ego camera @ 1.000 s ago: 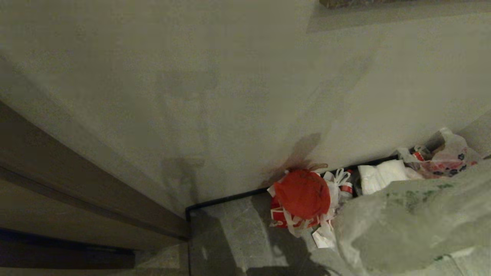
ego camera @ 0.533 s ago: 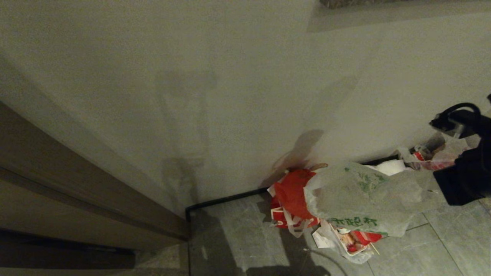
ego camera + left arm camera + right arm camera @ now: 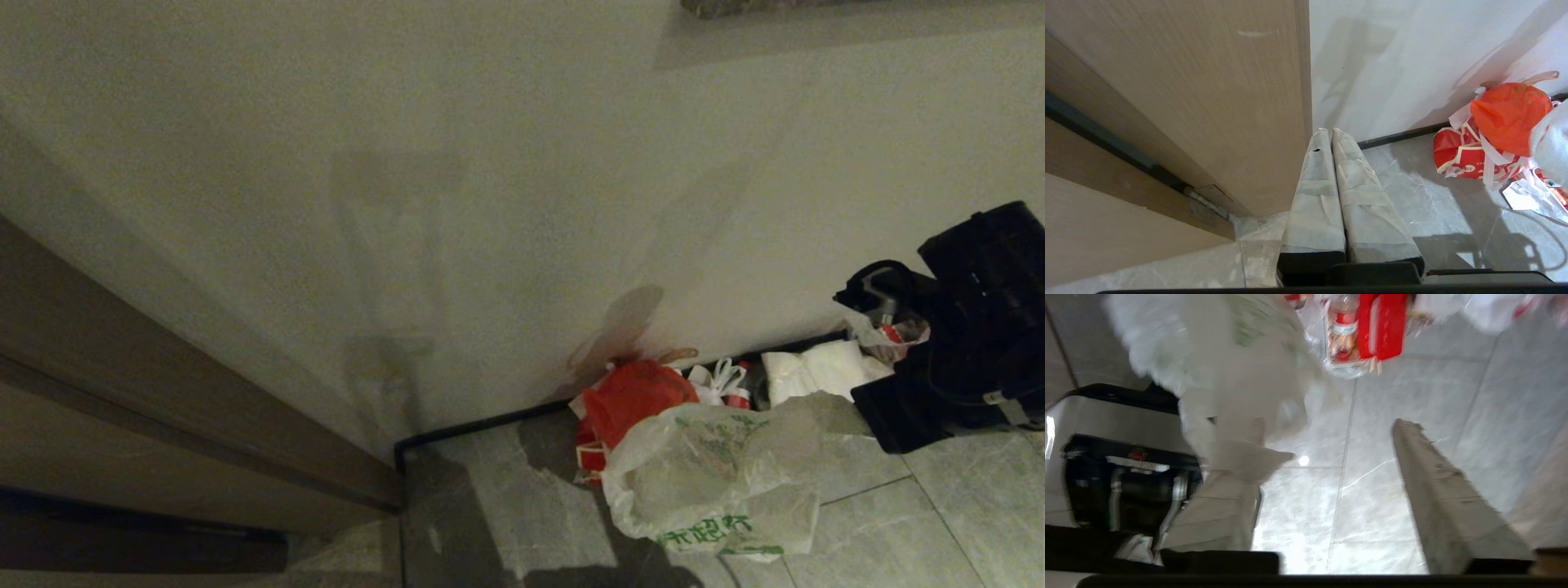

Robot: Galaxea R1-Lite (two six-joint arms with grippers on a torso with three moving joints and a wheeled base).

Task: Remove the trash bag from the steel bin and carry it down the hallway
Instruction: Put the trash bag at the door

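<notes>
Tiles [image 3: 963,523] of grey veined stone are seen nearest in the head view, and the trash bag [image 3: 718,482] is seen in the air above them, translucent and crinkled, with green print along its lower edge. It is free of both grippers. In the right wrist view a fold of the same bag [image 3: 1229,375] is draped against one taped finger [image 3: 1224,506], while the other finger [image 3: 1445,498] is set well apart from it; the right gripper [image 3: 1331,457] is thus spread wide, with nothing clamped between. In the head view the right arm [image 3: 971,327] is seen as a dark mass at the right edge, just beside the bag and above the floor.

Behind the bag, against the dark skirting [image 3: 482,425], an orange-red bag [image 3: 633,392] is piled with red-and-white packaging; white wrapped items [image 3: 816,367] are seen further right along the same skirting. The cream wall [image 3: 490,204] is seen beyond.

In the left wrist view the left gripper [image 3: 1331,134] is shown with its taped fingers pressed together, empty, hanging near a wooden door edge [image 3: 1208,102].
</notes>
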